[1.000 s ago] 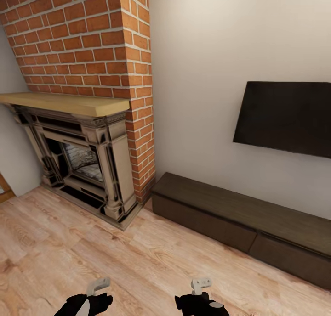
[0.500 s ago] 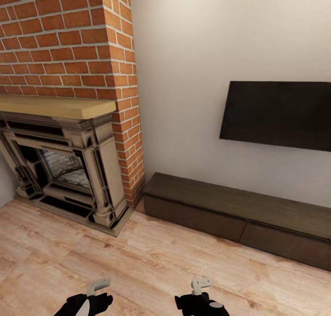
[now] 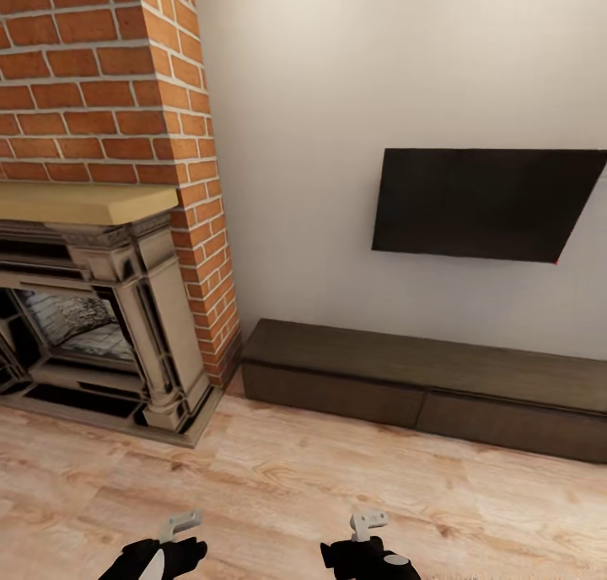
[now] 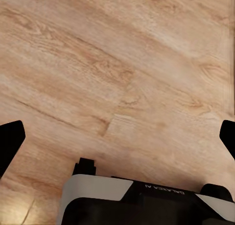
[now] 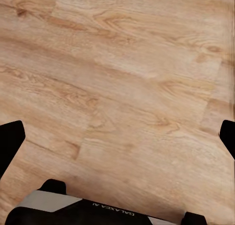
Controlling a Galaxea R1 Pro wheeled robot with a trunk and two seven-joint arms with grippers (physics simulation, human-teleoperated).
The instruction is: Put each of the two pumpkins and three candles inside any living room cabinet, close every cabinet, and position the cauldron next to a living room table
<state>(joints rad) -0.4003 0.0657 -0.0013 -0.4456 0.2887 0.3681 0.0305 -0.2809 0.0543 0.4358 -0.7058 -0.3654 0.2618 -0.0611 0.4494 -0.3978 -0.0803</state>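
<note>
Both claws, left gripper [image 4: 117, 137] and right gripper [image 5: 117, 137], gaping wide, empty, hovering over floor [image 3: 295, 487]; cabinet [image 3: 421, 378] running lengthwise along wall, drawers shut.

1. The cabinet [image 3: 421, 386] stands on the floor [image 3: 295, 496], along the foot of the wall [image 3: 337, 99].
2. The TV [image 3: 480, 205] is mounted on the wall, above the cabinet.
3. The fireplace [image 3: 93, 310] stands left of the cabinet, its brick column [image 3: 110, 83] just beside the cabinet's left end.

I'm looking at a home living room: brick fireplace [image 3: 101, 251] at left, wall-mounted TV [image 3: 485, 205], low dark cabinet [image 3: 421, 382], wood floor [image 3: 295, 496].
</note>
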